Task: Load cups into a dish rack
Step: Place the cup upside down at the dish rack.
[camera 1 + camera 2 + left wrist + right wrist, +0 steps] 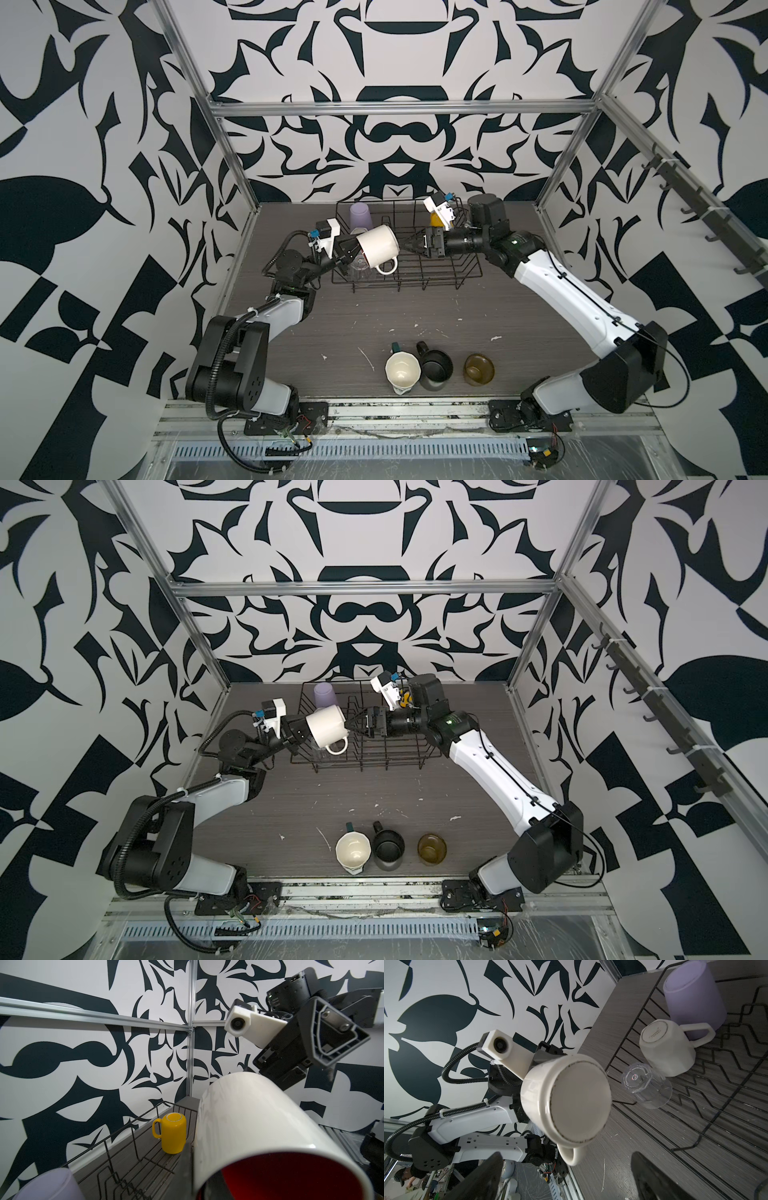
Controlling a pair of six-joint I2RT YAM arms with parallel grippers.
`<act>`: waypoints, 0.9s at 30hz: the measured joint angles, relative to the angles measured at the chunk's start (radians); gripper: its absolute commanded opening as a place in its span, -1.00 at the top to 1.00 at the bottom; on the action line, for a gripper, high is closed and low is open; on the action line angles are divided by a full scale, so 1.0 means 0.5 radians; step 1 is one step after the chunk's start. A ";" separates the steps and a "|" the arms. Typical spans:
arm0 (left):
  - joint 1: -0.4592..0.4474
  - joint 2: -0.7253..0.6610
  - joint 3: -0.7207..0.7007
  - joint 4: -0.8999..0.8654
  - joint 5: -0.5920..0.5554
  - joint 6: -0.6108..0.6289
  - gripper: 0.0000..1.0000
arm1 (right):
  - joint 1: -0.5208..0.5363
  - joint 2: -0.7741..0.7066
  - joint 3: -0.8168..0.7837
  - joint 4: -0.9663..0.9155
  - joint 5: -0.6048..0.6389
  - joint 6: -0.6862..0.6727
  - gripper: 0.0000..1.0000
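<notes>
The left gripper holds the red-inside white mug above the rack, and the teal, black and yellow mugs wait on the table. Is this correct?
The yellow mug is wrong: it stands upside down in the dish rack, as the left wrist view shows. The third cup on the table is the olive-brown cup, in both top views. The left gripper does hold the red-inside white mug.

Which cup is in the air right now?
The red-inside white mug: the left gripper holds it sideways over the dish rack, while the rest sit in the rack or on the table.
</notes>
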 measured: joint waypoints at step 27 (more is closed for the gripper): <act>0.018 -0.035 0.002 -0.006 0.107 -0.076 1.00 | 0.204 0.353 0.258 0.134 0.032 0.042 -0.95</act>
